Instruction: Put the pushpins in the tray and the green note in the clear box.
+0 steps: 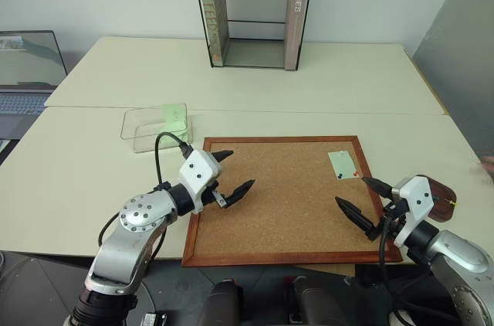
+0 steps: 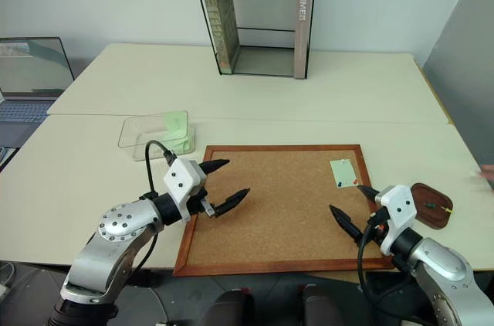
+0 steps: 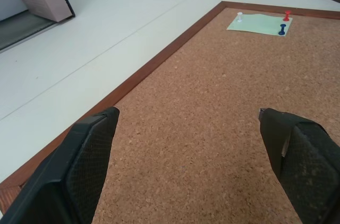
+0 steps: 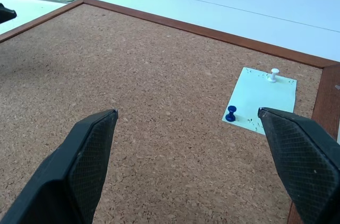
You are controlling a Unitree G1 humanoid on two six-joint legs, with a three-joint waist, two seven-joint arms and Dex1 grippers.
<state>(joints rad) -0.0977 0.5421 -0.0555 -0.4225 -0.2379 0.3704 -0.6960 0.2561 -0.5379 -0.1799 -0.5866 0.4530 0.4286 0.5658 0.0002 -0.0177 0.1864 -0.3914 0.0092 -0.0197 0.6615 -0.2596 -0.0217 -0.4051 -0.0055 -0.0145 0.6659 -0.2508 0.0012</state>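
The green note (image 1: 342,164) lies pinned near the far right corner of the corkboard (image 1: 278,202). A red pushpin (image 3: 287,15) and a dark blue pushpin (image 3: 281,29) stand in it, with a white pin (image 3: 240,17) at another corner. The tray (image 1: 441,196) sits on the table just right of the board. The clear box (image 1: 143,129) stands off the board's far left corner. My left gripper (image 1: 239,169) hovers open over the board's left side. Over its right edge, near the note, my right gripper (image 1: 353,191) is open and empty.
A brighter green slip (image 1: 177,117) lies inside the clear box. A small yellow item (image 2: 446,208) rests in the tray. A black-framed stand with books (image 1: 255,9) is at the table's back, and a laptop (image 1: 23,71) is at the far left.
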